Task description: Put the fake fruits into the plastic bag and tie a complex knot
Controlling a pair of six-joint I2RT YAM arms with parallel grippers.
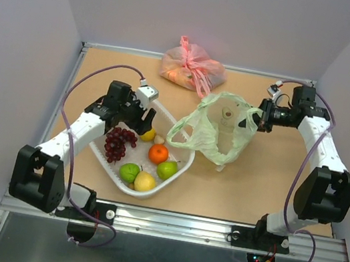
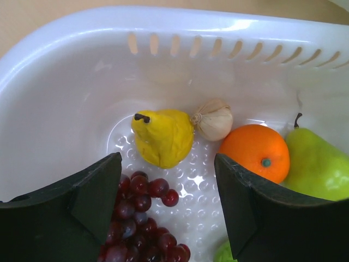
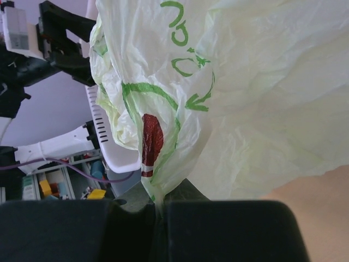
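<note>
**A:** Where does the yellow pear point(image 2: 162, 136) lie from the left gripper point(image 2: 167, 159)?

**B:** Just ahead of the fingertips and centred on the gap. The jaws stand wide with nothing between them. Its stem end points toward the left-hand finger, so the long axis runs slantwise across the gap. I'd expect a straight advance to straddle it.

**A:** What are its neighbours?

**B:** A papery, garlic-like bulb point(image 2: 214, 120) touches it on the right-finger side. Past that come the orange point(image 2: 255, 152) and the green pear point(image 2: 319, 164). The grape bunch point(image 2: 142, 218) sits under the left finger, nearer than the pear. The grapes, orange and green pear are glossy, hard-looking plastic on the dimpled floor of the white basket point(image 2: 65, 98) — smooth, rounded, probably slippery.

**A:** And the plastic bag point(image 1: 218, 135)?

**B:** It's thin, crinkled and pale green with printed marks. The right gripper point(image 3: 159, 210) is pinched tight on its edge and holds the mouth up, beside the basket's far corner. The left arm is plainly the nearer one to the fruit.
</note>
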